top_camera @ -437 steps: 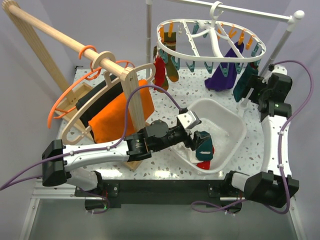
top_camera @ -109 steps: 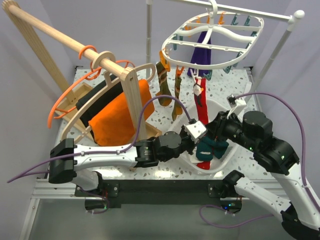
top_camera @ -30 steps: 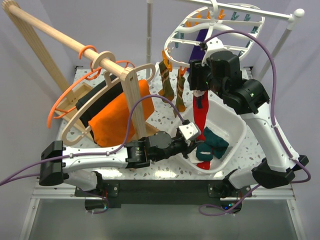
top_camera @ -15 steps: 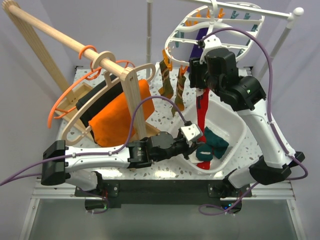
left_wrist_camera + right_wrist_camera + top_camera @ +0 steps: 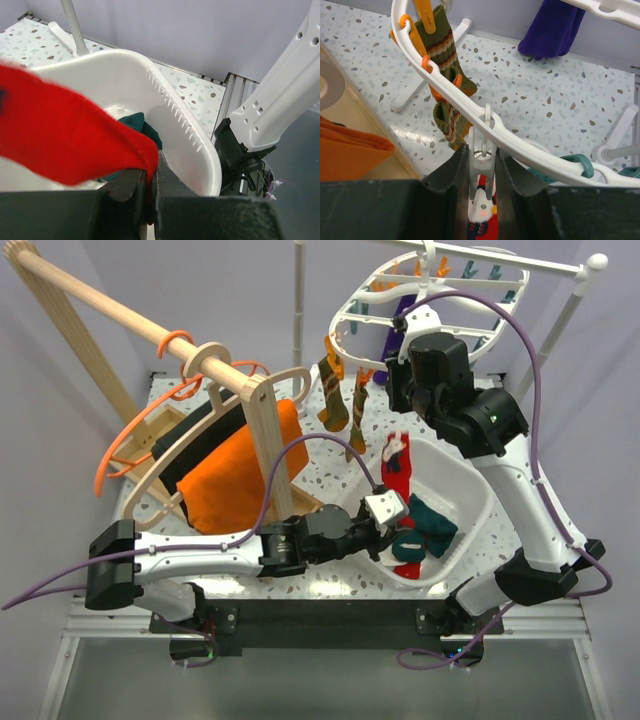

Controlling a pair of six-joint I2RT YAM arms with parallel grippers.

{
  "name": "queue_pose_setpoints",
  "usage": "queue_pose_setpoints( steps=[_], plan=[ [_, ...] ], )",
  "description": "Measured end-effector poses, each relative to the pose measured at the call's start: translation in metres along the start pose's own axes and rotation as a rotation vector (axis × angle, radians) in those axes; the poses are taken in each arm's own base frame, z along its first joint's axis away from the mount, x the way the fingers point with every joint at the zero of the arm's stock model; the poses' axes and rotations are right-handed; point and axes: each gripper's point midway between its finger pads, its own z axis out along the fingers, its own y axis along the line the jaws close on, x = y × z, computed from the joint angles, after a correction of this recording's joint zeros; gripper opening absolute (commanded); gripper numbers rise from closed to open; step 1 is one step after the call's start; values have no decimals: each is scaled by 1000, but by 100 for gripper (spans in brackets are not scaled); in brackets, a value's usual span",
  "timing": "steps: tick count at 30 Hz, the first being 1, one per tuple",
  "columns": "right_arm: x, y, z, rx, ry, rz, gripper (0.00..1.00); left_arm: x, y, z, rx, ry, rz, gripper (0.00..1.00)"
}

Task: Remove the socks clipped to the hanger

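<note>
While the right gripper [image 5: 482,156] presses its fingers together on a white clip [image 5: 482,142] on the rim of the hanger [image 5: 345,335], the red sock [image 5: 397,462] sags loose below it. The sock hangs above the white tub [image 5: 472,490], which sits toward the table's near right corner. The left gripper [image 5: 150,176] pinches the sock's lower end over the tub, above dark green socks [image 5: 425,527] that already lie there. The hanger hangs tilted from a rail over the far edge of the table. Two striped socks [image 5: 335,408] and a purple sock [image 5: 405,312] are clipped to it.

The sock is held at one end only, so its free top could flop over the tub's rim onto the table if the left gripper lets go too soon. If the right gripper backs away with the clip pinched, it could drag the hanger, set it swinging, or lift its hook off the rail.

Half a second earlier the sock ran taut from the clip down to the tub. Now it is free of the clip and bunched.
</note>
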Motion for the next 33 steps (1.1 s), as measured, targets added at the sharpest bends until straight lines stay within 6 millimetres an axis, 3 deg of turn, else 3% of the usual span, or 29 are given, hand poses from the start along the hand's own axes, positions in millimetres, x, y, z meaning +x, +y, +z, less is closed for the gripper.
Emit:
queue_pose_setpoints(
  steps=[7,12,15,16,19,22,29,33],
  plan=[
    [1,0,0,3,2,-3,0,10,-1,5,5,23,4,0],
    [9,-3,-2,6,15,-5,0,15,-4,15,9,52,9,10],
    [14,-8,-9,11,12,-3,0,20,-4,22,7,73,12,24],
    [14,-11,-12,17,7,-1,0,23,-4,24,6,84,12,39],
    [13,-18,-23,24,-12,9,0,30,-4,27,2,107,11,59],
    [11,-25,-32,27,-30,24,0,35,-4,28,-2,128,8,70],
    [11,-39,-31,-9,-32,101,0,35,2,27,-33,132,-3,77],
    [14,-38,-26,-58,-14,135,0,24,17,22,-85,106,-10,81]
  ],
)
